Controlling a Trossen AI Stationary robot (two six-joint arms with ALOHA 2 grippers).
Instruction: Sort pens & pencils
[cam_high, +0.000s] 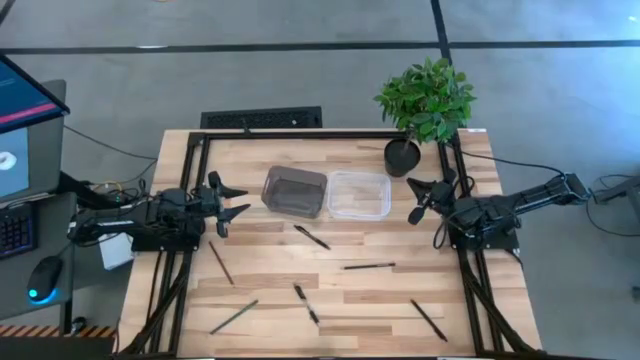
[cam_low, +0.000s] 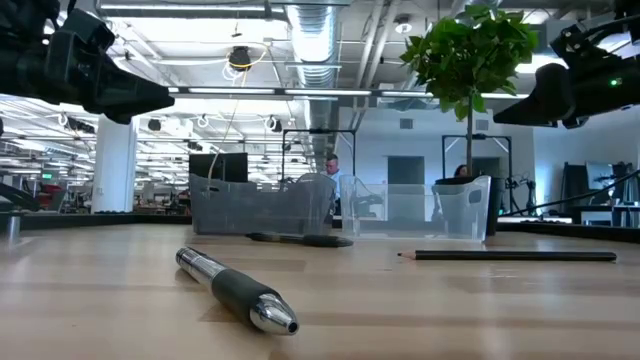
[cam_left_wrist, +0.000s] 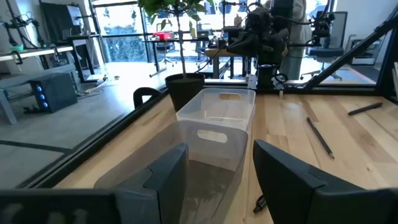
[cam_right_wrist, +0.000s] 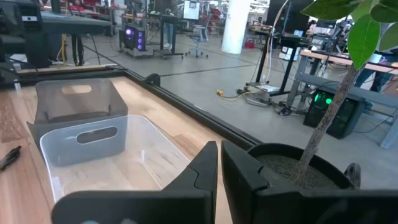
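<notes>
Pens and pencils lie loose on the wooden table. One black pen lies near the trays, another pen near the front. Thin pencils lie at centre, left and front left. A black stick lies front right. My left gripper is open, raised left of the dark tray. My right gripper is shut, raised right of the clear tray. Neither holds anything.
A potted plant stands at the far right, just behind my right gripper. The two trays sit side by side at the table's far middle. A black frame borders the table. Bare wood lies between the scattered sticks.
</notes>
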